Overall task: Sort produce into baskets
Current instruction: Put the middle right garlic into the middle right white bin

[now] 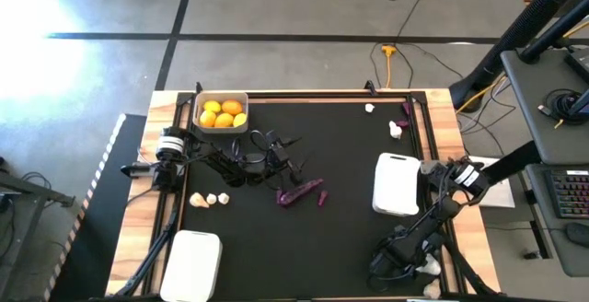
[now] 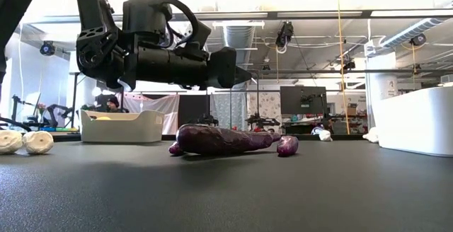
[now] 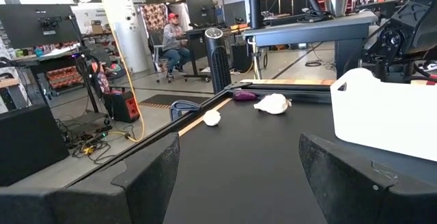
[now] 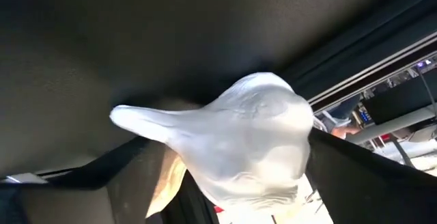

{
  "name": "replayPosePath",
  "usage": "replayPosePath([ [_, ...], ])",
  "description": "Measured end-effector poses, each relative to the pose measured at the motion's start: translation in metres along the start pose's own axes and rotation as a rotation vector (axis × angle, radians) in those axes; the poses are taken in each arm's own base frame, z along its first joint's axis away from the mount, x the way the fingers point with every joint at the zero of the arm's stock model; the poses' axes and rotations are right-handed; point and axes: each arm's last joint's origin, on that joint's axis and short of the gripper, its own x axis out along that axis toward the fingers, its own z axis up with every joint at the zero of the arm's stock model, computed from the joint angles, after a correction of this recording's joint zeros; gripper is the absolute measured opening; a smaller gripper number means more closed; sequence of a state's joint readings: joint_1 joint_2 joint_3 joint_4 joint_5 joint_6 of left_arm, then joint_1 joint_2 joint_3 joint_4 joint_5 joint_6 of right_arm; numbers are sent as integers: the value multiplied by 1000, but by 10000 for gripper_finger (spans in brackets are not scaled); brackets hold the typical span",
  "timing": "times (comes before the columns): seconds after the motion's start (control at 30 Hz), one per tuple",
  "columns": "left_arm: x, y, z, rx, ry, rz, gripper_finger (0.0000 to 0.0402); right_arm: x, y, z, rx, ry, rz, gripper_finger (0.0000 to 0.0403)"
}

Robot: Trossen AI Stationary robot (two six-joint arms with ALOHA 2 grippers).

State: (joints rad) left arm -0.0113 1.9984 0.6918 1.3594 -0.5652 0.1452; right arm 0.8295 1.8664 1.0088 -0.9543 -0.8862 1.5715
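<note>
Right gripper at lower right of the high view, jaws around a white garlic bulb, grip unconfirmed; left gripper open, empty, left of centre.

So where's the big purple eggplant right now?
In the high view the large eggplant lies near the middle of the black table, just below the left claw, with a tiny eggplant beside its right end.
</note>
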Motion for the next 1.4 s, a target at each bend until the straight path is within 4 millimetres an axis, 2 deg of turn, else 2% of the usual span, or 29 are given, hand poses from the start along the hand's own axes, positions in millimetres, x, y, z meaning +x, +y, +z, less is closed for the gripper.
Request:
replayPosePath([
  [0.23, 0, 0, 0, 0, 0, 0, 283, -2, 1, 1, -7, -21, 11, 232],
  [0.37, 0, 0, 0, 0, 0, 0, 283, -14, 9, -3, -49, -53, 58, 201],
  [0.5, 0, 0, 0, 0, 0, 0, 283, -39, 15, -9, -75, -118, 113, 201],
  [0.63, 0, 0, 0, 0, 0, 0, 283, -80, 8, -22, -62, -258, 120, 205],
  [0.83, 0, 0, 0, 0, 0, 0, 283, -152, -32, -45, 53, -579, 61, 201],
  [0.97, 0, 0, 0, 0, 0, 0, 283, -184, -63, -42, 140, -808, 157, 202],
  [1.03, 0, 0, 0, 0, 0, 0, 283, -195, -82, -35, 214, -858, 183, 202],
  [1.17, 0, 0, 0, 2, 1, 0, 283, -197, -115, -9, 278, -832, 168, 202],
  [1.27, 0, 0, 0, 4, 2, 0, 283, -186, -139, 10, 343, -785, 148, 203],
  [1.4, 0, 0, -1, 7, 6, 0, 283, -168, -161, 36, 398, -742, 147, 204],
])
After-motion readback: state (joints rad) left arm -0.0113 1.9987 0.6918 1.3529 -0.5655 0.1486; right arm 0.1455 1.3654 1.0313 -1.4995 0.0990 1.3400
